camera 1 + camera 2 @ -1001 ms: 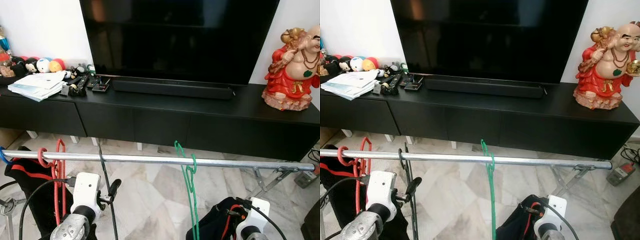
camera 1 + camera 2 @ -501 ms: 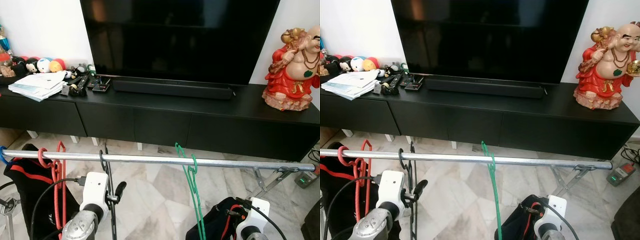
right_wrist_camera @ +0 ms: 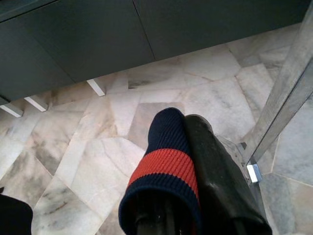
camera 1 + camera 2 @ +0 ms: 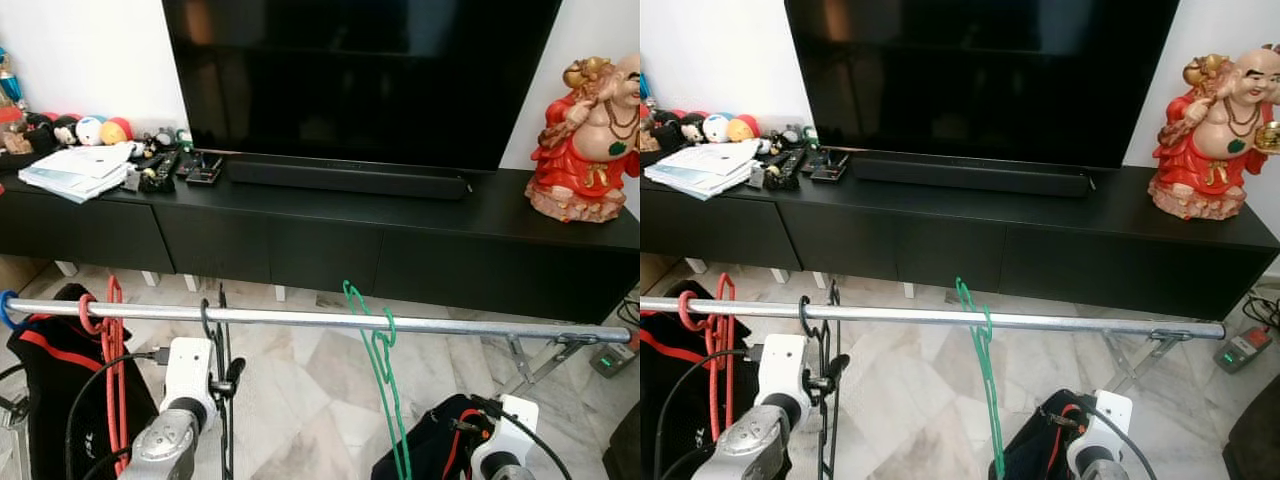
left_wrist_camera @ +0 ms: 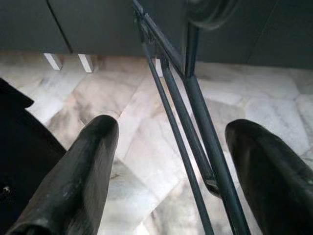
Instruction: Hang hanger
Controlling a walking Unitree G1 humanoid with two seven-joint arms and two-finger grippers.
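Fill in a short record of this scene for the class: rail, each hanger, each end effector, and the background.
rail: metal rail running across, in front of the TV cabinet
black hanger: black hanger hooked on the rail
red hanger: red hanger hooked on the rail, left of the black one
green hanger: green hanger hooked near the rail's middle
left end effector: left end effector open, fingers either side of the black hanger's wires
right end effector: right end effector low, shut, holding nothing
background: TV, statue at the cabinet's right end

Rail [image 4: 300, 318] across front; hangers [image 4: 378, 350] on it; cabinet [image 4: 400, 240] behind, TV [image 4: 360, 70] above
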